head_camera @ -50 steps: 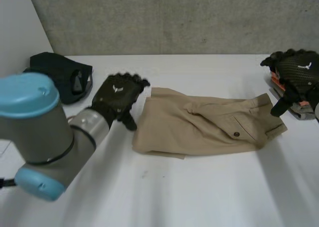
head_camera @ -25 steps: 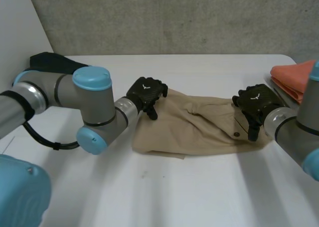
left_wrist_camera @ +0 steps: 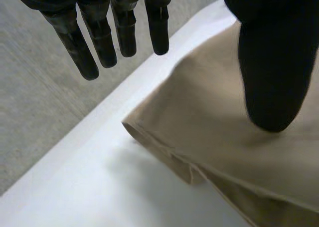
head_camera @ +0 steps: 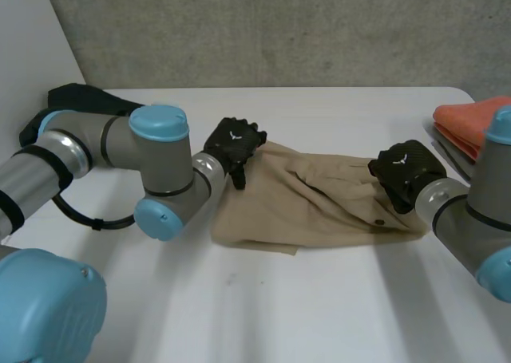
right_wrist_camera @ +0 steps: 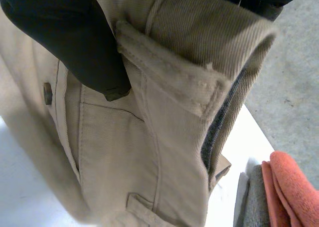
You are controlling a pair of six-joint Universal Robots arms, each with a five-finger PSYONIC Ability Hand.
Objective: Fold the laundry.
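Head view: tan trousers (head_camera: 319,203) lie folded on the white table (head_camera: 279,299). My right hand (head_camera: 406,171) pinches their waistband end. My left hand (head_camera: 233,144) is over their other end, fingers straight and wide, holding nothing. I think a fold is starting; next, my left hand must grab too. Orange cloth (head_camera: 471,128) sits past the waistband, a dark garment (head_camera: 80,101) past the other end, and a grey wall (head_camera: 279,28) behind.

The white table (head_camera: 319,315) carries tan trousers (head_camera: 319,207) across its middle, a black garment (head_camera: 80,100) at its far left corner, and an orange-topped stack of folded cloths (head_camera: 467,125) at its right edge.
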